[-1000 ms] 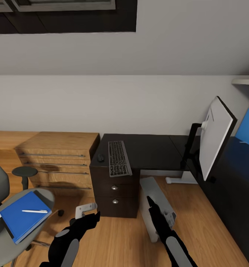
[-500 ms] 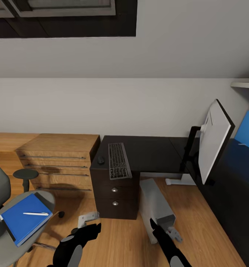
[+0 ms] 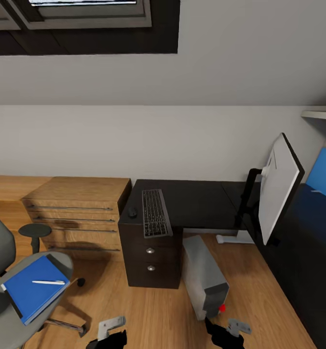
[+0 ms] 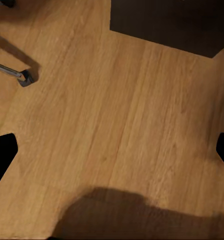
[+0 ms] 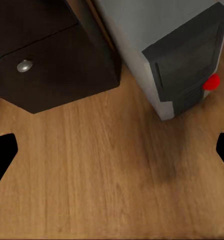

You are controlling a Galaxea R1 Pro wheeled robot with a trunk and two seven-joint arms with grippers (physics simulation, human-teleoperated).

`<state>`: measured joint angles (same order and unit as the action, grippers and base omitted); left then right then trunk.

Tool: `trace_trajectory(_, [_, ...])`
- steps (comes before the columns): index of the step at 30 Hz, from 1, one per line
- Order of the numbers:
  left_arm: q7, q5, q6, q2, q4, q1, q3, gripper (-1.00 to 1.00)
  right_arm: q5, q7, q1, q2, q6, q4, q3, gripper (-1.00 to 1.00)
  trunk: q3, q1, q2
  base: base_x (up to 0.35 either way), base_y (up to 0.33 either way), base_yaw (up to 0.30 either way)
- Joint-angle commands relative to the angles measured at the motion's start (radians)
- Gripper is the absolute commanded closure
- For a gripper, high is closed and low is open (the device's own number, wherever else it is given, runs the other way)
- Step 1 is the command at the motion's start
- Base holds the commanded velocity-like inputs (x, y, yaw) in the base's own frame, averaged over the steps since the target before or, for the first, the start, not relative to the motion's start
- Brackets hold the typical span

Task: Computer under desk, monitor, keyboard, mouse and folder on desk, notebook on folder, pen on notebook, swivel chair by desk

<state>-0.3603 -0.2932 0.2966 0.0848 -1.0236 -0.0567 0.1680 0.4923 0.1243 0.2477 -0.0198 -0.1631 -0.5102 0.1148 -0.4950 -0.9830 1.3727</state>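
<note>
The glossy black desk [image 3: 202,196] stands against the far wall. On its left end lie the dark keyboard [image 3: 155,213] and, just left of it, the small black mouse [image 3: 132,212]. The monitor [image 3: 278,189] stands on the desk's right wing, its pale back toward me. On the floor beside the drawers sits the grey computer [image 3: 204,274], reaching under the desk, red light in front. The blue folder [image 3: 32,291] lies on the swivel chair [image 3: 3,322] with the white pen [image 3: 48,282] on it. The notebook is hidden. My left gripper [image 4: 112,152] and right gripper [image 5: 112,150] are open over the floor.
Dark brown drawers [image 3: 151,257] with silver knobs carry the desk's left end. A low oak cabinet [image 3: 75,213] stands left of them, and a round dark pad on a post [image 3: 35,230] is in front of it. Oak floor [image 3: 158,310] lies between chair and computer.
The whole picture has shifted down a little, so more of the skylight shows. Both arms have dropped to the bottom edge. The computer's front with its red light has come into sight.
</note>
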Motion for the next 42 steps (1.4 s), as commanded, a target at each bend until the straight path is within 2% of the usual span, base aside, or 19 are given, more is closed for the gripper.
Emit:
trace_trajectory(1, [-0.008, -0.008, -0.018, 0.0, 0.029, 0.0, 0.003, -1.0, 0.005, 0.002, 0.001, -0.001, -0.013, 0.011, 0.007, -1.0, 0.002, 0.004, -0.007, 0.0, 0.0, 0.0])
trace_trajectory(2, [-0.007, -0.007, -0.053, 0.0, 0.083, 0.0, 0.003, -1.0, -0.002, 0.004, 0.001, -0.002, -0.029, 0.029, 0.007, -1.0, 0.005, 0.008, -0.014, 0.0, 0.0, 0.0])
trace_trajectory(7, [-0.004, -0.003, -0.115, 0.0, 0.193, 0.001, 0.011, -1.0, -0.01, 0.007, 0.001, -0.001, -0.076, 0.069, 0.007, -1.0, 0.021, 0.027, -0.049, 0.0, 0.0, 0.0])
trace_trajectory(9, [-0.001, 0.009, -0.156, -0.001, 0.279, 0.002, 0.032, -1.0, -0.019, 0.007, 0.001, 0.002, -0.099, 0.102, 0.011, -1.0, 0.027, 0.035, -0.063, 0.0, 0.0, 0.0])
trace_trajectory(11, [-0.001, 0.016, -0.188, -0.001, 0.311, 0.002, 0.042, -1.0, -0.029, 0.006, 0.001, 0.004, -0.105, 0.112, 0.013, -1.0, 0.034, 0.042, -0.077, 0.0, 0.0, 0.0])
trace_trajectory(15, [-0.003, 0.02, -0.227, -0.002, 0.332, 0.002, 0.047, -1.0, -0.046, 0.007, 0.001, 0.005, -0.109, 0.119, 0.012, -1.0, 0.046, 0.058, -0.105, 0.0, 0.0, 0.0])
trace_trajectory(18, [-0.01, 0.021, -0.255, -0.003, 0.345, 0.003, 0.048, -1.0, -0.075, 0.008, 0.001, 0.004, -0.113, 0.124, 0.009, -1.0, 0.056, 0.069, -0.126, 0.0, 0.0, 0.0])
trace_trajectory(24, [-0.009, 0.021, -0.26, -0.003, 0.347, 0.002, 0.048, -1.0, -0.08, 0.008, 0.001, 0.004, -0.113, 0.125, 0.008, -1.0, 0.074, 0.092, -0.168, 0.0, 0.0, 0.0])
trace_trajectory(30, [-0.009, 0.02, -0.261, -0.003, 0.348, 0.002, 0.047, -1.0, -0.082, 0.008, 0.001, 0.005, -0.128, 0.129, 0.009, -1.0, 0.093, 0.115, -0.21, -0.268, 0.0, 0.0])
trace_trajectory(31, [-0.008, 0.021, -0.263, -0.003, 0.349, 0.003, 0.047, -1.0, -0.106, 0.008, 0.001, 0.007, -0.243, 0.187, 0.014, -1.0, 0.095, 0.119, -0.217, -0.336, 0.0, -0.215])
trace_trajectory(35, [-0.008, 0.021, -0.262, -0.003, 0.349, 0.003, 0.047, -1.0, -0.124, 0.007, 0.001, 0.007, -0.27, 0.199, 0.015, -1.0, 0.104, 0.134, -0.245, -0.337, 0.0, -0.2])
trace_trajectory(42, [-0.008, 0.02, -0.262, -0.003, 0.349, 0.003, 0.047, -1.0, -0.129, 0.008, 0.001, 0.009, -0.279, 0.203, 0.015, -1.0, 0.124, 0.161, -0.294, -0.337, 0.0, -0.063])
